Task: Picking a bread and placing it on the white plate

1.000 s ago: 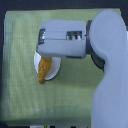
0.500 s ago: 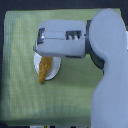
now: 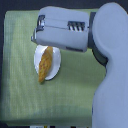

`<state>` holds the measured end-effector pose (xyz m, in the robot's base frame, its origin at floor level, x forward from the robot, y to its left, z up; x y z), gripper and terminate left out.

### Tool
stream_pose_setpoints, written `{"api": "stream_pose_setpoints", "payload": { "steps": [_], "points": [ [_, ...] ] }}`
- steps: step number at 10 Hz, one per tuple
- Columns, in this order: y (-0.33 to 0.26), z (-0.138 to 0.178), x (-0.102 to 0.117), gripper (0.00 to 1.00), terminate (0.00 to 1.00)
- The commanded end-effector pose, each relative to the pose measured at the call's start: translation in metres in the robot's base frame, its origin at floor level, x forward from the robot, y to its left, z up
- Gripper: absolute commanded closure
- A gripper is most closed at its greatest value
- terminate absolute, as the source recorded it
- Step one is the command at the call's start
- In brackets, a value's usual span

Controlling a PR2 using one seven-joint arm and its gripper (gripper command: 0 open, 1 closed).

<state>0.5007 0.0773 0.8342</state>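
1. The bread (image 3: 45,64) is a long, golden-orange pastry with a twisted, ridged surface and tapered ends, darker brown along its edges.
2. It lies slantwise just left of the middle of the frame, its upper end pointing to the upper right and its lower end to the lower left.
3. Most of its length rests on the white plate (image 3: 56,64), a round plain dish; its lower tip reaches past the plate's lower-left rim onto the green cloth (image 3: 20,85).
4. The cloth is pale yellow-green and covers nearly the whole surface, with a dark background strip along the top edge of the frame.
5. The gripper (image 3: 36,36) sits at the left end of the grey-white arm (image 3: 107,60), in the upper middle of the frame, above the plate's upper rim and hiding part of it.
6. Whether its jaws are apart or together cannot be made out; the fingers are blurred against the arm's housing, and nothing shows between them.
7. Against the earlier frames, the bread lies in the same place, its lower end just off the plate; more of its upper part now shows.
8. The arm's end has moved towards the top of the frame, staying over the plate's upper edge.
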Motion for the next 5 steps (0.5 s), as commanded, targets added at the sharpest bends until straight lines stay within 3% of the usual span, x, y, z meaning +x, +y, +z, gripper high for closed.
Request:
{"api": "stream_pose_setpoints", "payload": {
  "steps": [1, 3, 5],
  "points": [
    [-0.043, 0.094, 0.020, 0.00, 0.00],
    [-0.055, 0.110, 0.004, 0.00, 0.00],
    [-0.076, 0.125, 0.005, 0.00, 0.00]
  ]
}}
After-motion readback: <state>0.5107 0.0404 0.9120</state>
